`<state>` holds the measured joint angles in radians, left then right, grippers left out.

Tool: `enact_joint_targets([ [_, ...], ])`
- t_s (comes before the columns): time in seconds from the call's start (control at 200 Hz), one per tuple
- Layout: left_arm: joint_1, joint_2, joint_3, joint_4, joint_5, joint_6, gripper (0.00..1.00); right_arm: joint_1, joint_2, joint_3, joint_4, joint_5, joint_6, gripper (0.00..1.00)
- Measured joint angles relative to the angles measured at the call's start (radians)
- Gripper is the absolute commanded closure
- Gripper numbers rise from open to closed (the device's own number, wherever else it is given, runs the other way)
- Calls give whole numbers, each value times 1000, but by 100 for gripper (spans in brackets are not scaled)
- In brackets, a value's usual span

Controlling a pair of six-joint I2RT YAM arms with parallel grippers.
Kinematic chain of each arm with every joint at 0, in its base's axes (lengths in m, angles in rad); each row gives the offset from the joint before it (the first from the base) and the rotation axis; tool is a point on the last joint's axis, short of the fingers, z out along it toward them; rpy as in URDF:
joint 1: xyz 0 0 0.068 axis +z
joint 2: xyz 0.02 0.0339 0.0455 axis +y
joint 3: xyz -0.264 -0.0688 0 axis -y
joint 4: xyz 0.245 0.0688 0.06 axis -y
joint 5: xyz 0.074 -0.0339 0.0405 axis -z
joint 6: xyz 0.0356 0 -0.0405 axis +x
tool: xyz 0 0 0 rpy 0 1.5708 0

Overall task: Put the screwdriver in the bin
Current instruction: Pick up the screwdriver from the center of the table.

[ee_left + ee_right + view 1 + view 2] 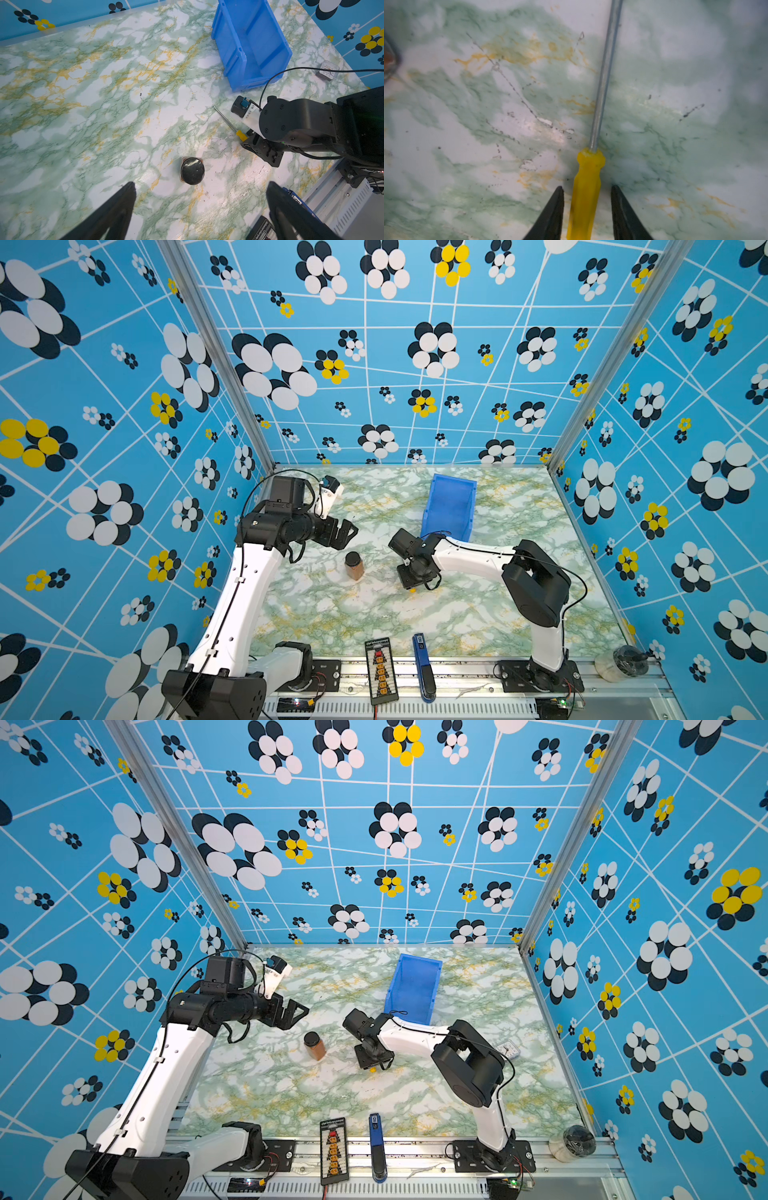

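Note:
The screwdriver (588,166) lies flat on the marble table, its yellow handle between the fingers of my right gripper (587,186). The jaws straddle the handle with a narrow gap on each side, so the gripper is open and low over the table. From the left wrist view the thin shaft (225,119) points up-left, past the left side of the bin (253,41). In both top views only the yellow end (412,590) (372,1070) peeks out under the right wrist. The blue bin (451,506) is empty just behind the right arm. My left gripper (347,531) hovers open and empty at the left.
A brown jar with a black lid (354,566) stands between the two arms. A blue-and-black pen-like tool (423,668) and a black connector board (381,670) lie at the front edge. A small clock (508,1050) sits by the right arm. A clear jar (621,662) rests at the front right corner.

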<state>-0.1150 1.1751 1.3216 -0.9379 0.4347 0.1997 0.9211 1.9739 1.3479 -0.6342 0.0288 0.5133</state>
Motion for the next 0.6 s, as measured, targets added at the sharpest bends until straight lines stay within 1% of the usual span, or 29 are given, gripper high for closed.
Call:
enact_joint_targets([
  [0.11,-2,-1,2,2,0,-7,1,1,0,0,-7,14,0,66],
  [0.245,-5,-1,2,2,0,-14,1,3,6,6,-15,29,0,68],
  [0.31,-5,-1,2,2,0,-16,1,8,9,11,-21,41,-1,71],
  [0.39,-5,-1,2,2,-1,-16,1,15,10,11,-29,55,-5,78],
  [0.44,-5,-1,2,2,-2,-16,1,19,10,12,-32,63,-5,80],
  [0.53,-11,-1,3,2,-8,-16,1,21,10,13,-34,69,-6,87],
  [0.6,-16,-1,4,3,-9,-16,1,23,10,14,-35,71,-8,88],
])
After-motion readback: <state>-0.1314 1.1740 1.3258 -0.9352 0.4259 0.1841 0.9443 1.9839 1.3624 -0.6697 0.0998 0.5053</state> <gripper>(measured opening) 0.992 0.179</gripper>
